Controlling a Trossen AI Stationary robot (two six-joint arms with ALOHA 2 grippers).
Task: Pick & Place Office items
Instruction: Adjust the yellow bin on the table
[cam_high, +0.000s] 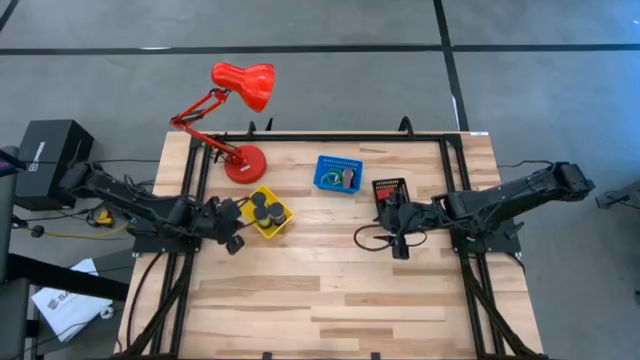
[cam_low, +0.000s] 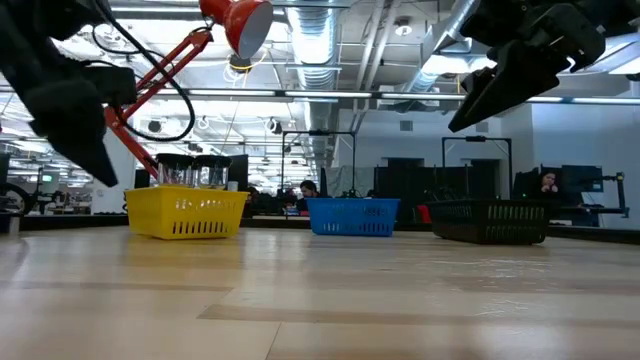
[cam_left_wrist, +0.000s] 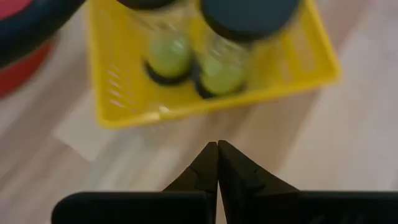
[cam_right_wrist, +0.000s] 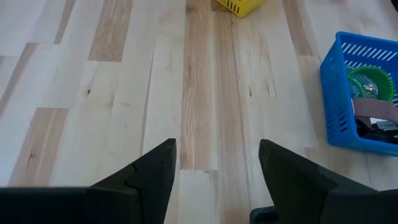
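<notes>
My left gripper (cam_left_wrist: 217, 147) is shut and empty, hovering just off the near left side of the yellow basket (cam_high: 283, 222). Black round-topped items (cam_high: 264, 207) stand in that basket; in the left wrist view they (cam_left_wrist: 219, 70) look like clear pots with dark lids. My right gripper (cam_right_wrist: 217, 157) is open and empty above bare table, near the black basket (cam_high: 390, 187), which holds red pieces. The blue basket (cam_right_wrist: 339, 112) holds a green piece (cam_right_wrist: 371, 84) and a brownish bar (cam_right_wrist: 376, 111). In the low view both grippers (cam_low: 70, 110) (cam_low: 515, 75) hang well above the tabletop.
A red desk lamp (cam_high: 243, 85) stands on its base (cam_high: 245, 164) at the far left, close to the yellow basket. The three baskets sit in a row along the far half of the table. A thin black loop (cam_high: 368, 238) shows beside my right gripper. The near half is bare wood (cam_high: 330, 300).
</notes>
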